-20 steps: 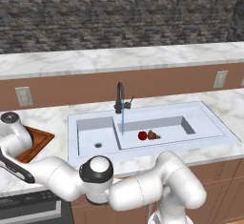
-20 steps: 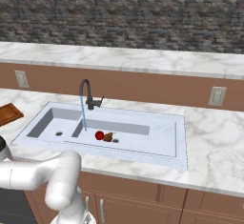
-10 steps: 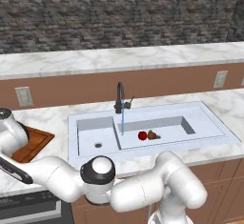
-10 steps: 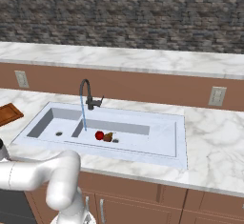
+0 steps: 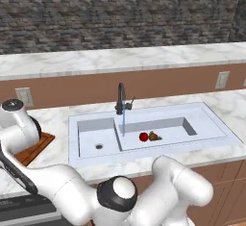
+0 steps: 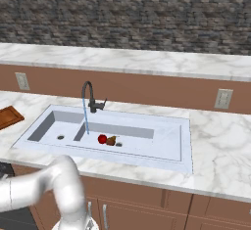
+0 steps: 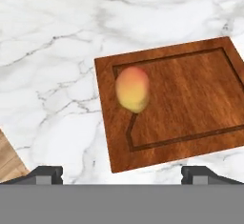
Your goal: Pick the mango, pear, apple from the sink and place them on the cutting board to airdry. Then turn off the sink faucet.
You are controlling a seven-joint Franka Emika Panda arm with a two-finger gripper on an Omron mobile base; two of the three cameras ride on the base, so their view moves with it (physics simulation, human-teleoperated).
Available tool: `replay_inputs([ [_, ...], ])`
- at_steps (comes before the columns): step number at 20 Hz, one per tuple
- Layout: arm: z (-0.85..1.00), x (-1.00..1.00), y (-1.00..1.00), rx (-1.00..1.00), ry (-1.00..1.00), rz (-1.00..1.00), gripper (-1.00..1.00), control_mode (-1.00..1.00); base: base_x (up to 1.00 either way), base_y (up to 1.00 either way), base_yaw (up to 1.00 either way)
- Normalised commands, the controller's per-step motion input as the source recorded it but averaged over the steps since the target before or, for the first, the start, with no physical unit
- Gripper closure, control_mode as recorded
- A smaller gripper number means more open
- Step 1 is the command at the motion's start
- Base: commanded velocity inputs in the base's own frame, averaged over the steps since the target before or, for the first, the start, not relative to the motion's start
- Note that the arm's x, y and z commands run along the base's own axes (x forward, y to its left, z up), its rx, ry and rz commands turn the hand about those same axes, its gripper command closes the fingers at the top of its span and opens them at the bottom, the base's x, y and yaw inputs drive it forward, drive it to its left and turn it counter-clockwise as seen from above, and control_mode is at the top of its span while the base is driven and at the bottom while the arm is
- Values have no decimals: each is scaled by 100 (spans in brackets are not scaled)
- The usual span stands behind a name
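Mango on the cutting board, gripper spread wide above it.

In the hand view, the gripper (image 7: 122, 174) was seen with its tips far apart and nothing between them. Just beyond, toward 12 o'clock, the mango (image 7: 132, 89) lay on the cutting board (image 7: 190, 99), near its 9 o'clock edge, on the marble worktop (image 7: 52, 51). Farther off, the apple (image 5: 143, 136) and the pear (image 5: 153, 136) were side by side in the sink (image 5: 202, 112), at 3 o'clock of the water stream under the sink faucet (image 5: 120, 98).
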Motion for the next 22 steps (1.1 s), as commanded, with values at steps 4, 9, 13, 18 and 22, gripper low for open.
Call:
replay_inputs([
  [4, 37, -86, -100, 14, -12, 0, -100, -100, 0, 0, 0],
  [9, 65, -89, -96, 13, -13, 0, -100, -100, 0, 0, 0],
  [13, 98, -82, -73, 8, -7, 0, -100, -100, 0, 0, 0],
  [18, 100, -77, -52, 2, 2, 0, -100, -100, 0, 0, 0],
  [22, 95, -76, -63, 0, 6, -5, -100, -100, 0, 0, 0],
])
